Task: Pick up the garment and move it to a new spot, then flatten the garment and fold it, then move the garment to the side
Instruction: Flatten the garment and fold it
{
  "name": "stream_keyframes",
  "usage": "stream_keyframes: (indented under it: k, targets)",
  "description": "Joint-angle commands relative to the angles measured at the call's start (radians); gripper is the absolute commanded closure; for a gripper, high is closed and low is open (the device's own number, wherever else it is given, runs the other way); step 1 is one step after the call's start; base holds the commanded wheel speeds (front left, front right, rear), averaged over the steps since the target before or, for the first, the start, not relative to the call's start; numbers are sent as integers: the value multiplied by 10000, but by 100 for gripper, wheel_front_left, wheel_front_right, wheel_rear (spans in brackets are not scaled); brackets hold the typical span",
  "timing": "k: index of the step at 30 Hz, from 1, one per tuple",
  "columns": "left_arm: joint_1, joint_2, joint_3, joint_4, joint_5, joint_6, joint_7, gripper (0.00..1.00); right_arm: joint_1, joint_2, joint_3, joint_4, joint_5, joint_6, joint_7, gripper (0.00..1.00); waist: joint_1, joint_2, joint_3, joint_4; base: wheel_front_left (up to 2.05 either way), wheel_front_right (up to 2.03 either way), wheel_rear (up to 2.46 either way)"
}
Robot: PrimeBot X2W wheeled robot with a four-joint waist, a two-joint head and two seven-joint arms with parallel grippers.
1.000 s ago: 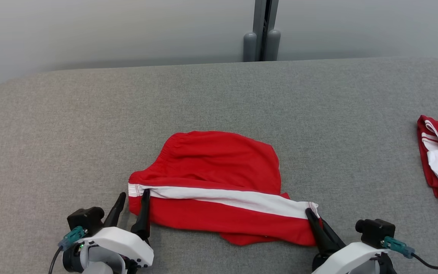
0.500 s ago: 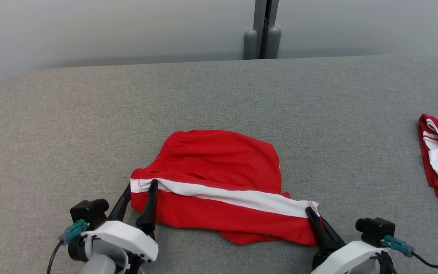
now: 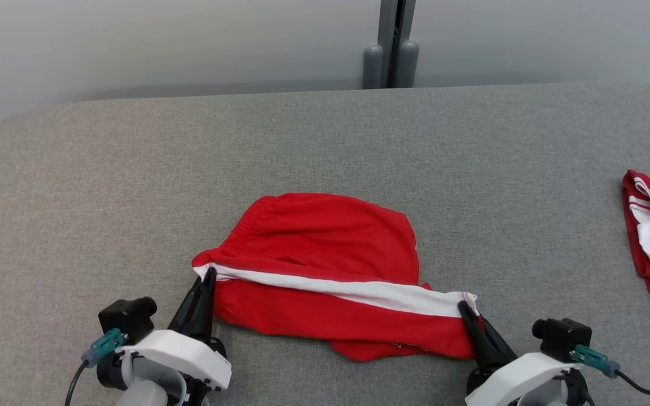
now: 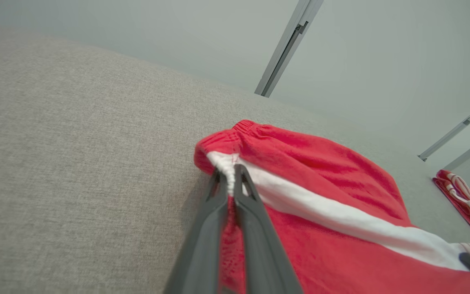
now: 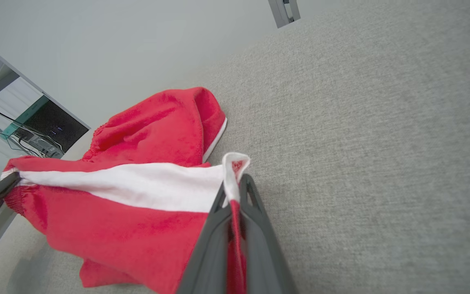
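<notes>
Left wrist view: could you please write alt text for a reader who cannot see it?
The left gripper has its dark jaws shut on the white-striped waistband corner of red fabric shorts, which lie on a grey cloth-covered surface. A second red and white garment lies at the far right.

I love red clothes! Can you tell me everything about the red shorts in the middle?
The red shorts look like soft, fuzzy cloth, with a wide white stripe along the side and a gathered stretchy waistband. They lie crumpled on the grey fabric table. The left gripper is shut on the waistband end of the stripe, the right gripper on the hem end, so the stripe runs stretched between them.
</notes>
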Motion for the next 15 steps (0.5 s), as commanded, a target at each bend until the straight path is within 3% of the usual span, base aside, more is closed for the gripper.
stream_keyframes:
  k: [1, 8, 15]
  targets:
    - [105, 36, 126, -150, 121, -37, 2, 100, -53, -50, -64, -77, -132, 0, -1, 100, 0, 0, -22, 6, 0, 0, 0]
    - [279, -10, 448, -572, 456, -37, 0, 100, 40, -26, -311, -399, -668, -1, -1, 100, 0, 0, -133, 5, 0, 0, 0]
    - [250, 74, 694, -1381, 905, -37, 0, 100, 152, 77, -1078, -1651, -1867, -1, -1, 100, 0, 0, -483, -13, 0, 0, 0]
